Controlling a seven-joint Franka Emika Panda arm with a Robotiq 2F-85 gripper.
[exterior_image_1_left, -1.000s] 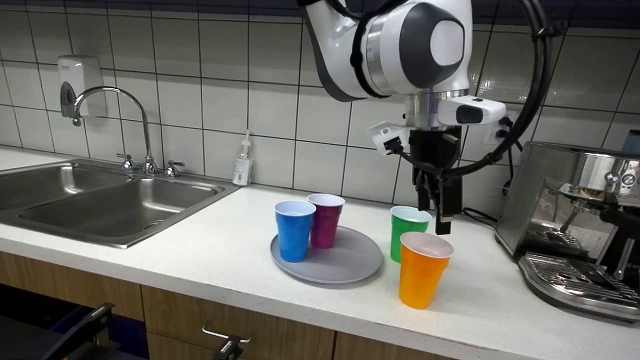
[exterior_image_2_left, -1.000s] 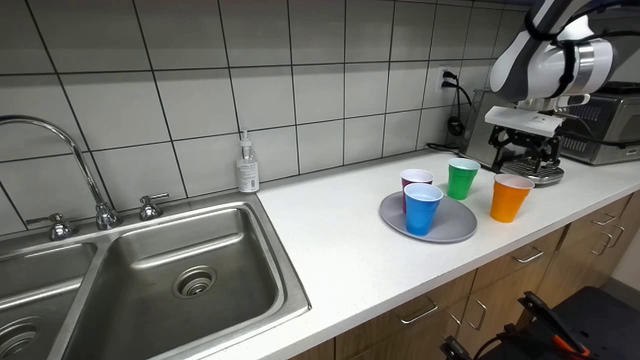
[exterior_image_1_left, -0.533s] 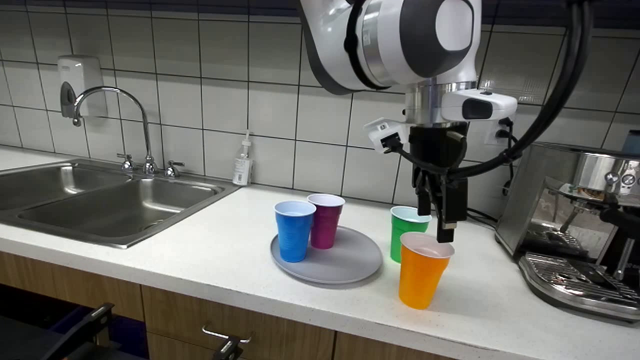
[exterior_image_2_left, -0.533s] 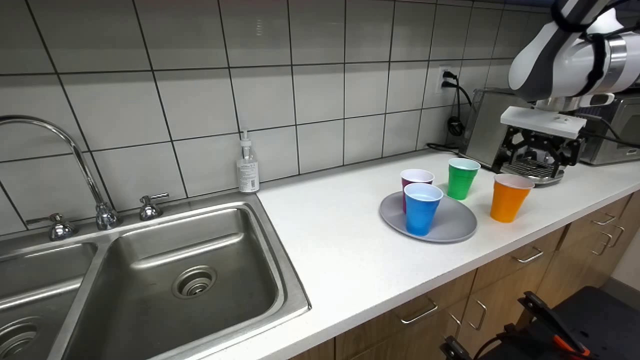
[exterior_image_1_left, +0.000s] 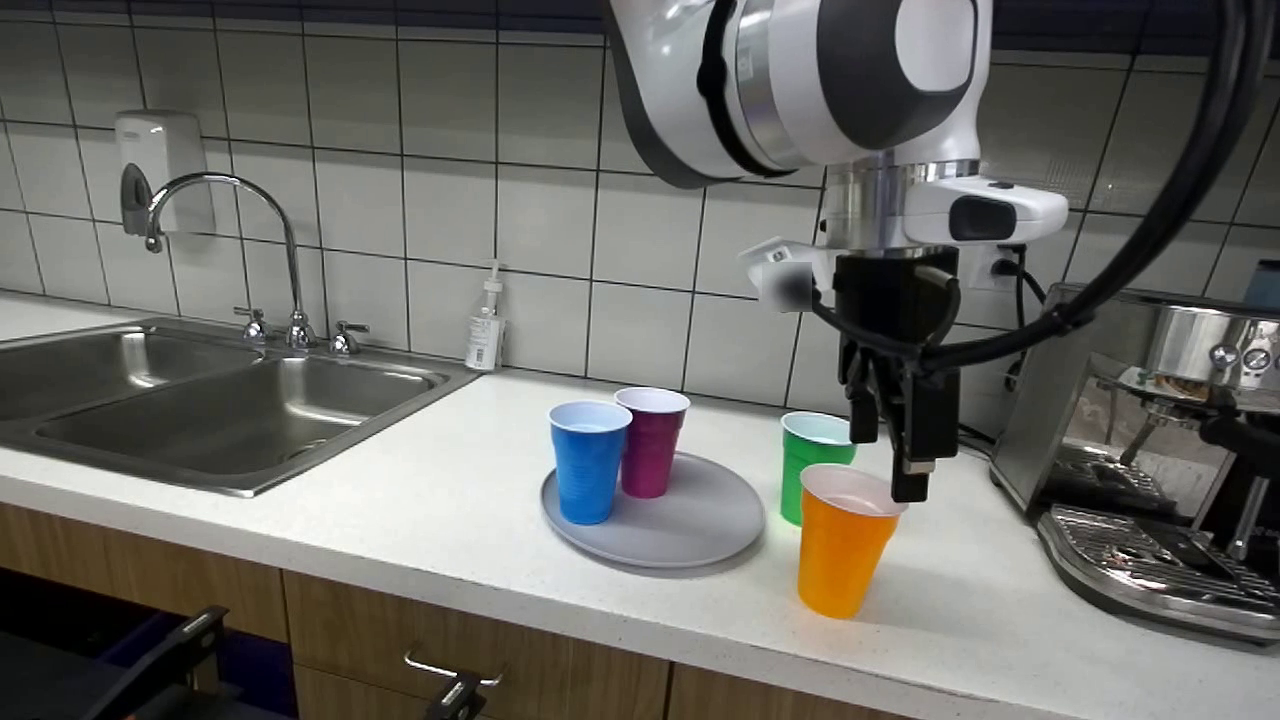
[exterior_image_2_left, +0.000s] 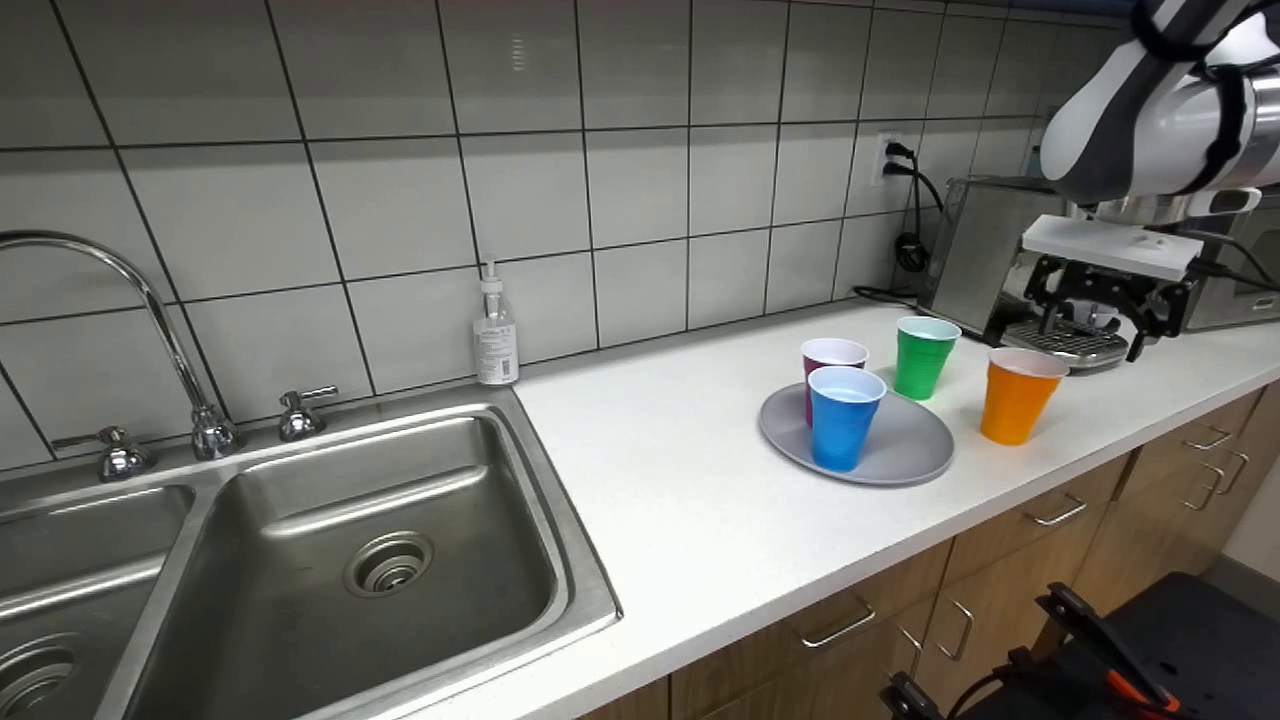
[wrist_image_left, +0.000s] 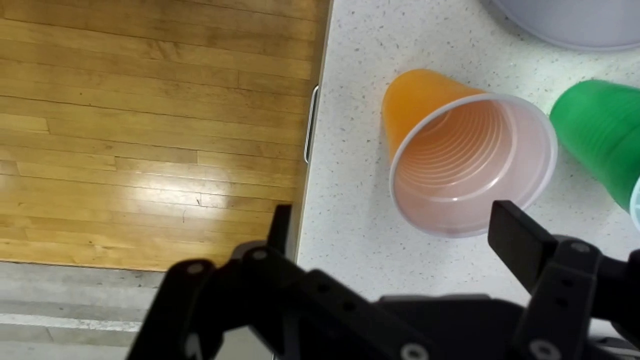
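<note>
a: what are we closest to?

b: the tapered orange plastic cup (wrist_image_left: 465, 155), upright on the speckled white counter (wrist_image_left: 350, 240). our black jointed gripper (wrist_image_left: 392, 215) hangs by its rim with the jaws spread wide; whether they touch it, we can't tell.

a: what crowds us there?

b: the tapered green plastic cup (exterior_image_1_left: 805, 455) stands close to the orange one, toward the pale tiled wall (exterior_image_1_left: 540, 210). the round flat grey plate (exterior_image_1_left: 690, 530) lies near both, and past us, away from the plate, sits the boxy silver espresso machine (exterior_image_1_left: 1150, 450).

a: and what holds what?

b: we see the plate bearing two more, upright and close together: a tapered blue plastic cup (exterior_image_1_left: 590, 465) and a tapered purple plastic cup (exterior_image_1_left: 655, 450). looking into the orange one, we see its pale, ringed inner wall. well apart, the double-basin steel sink (exterior_image_2_left: 390, 640) has a round metal drain (exterior_image_2_left: 388, 565) in each basin.
</note>
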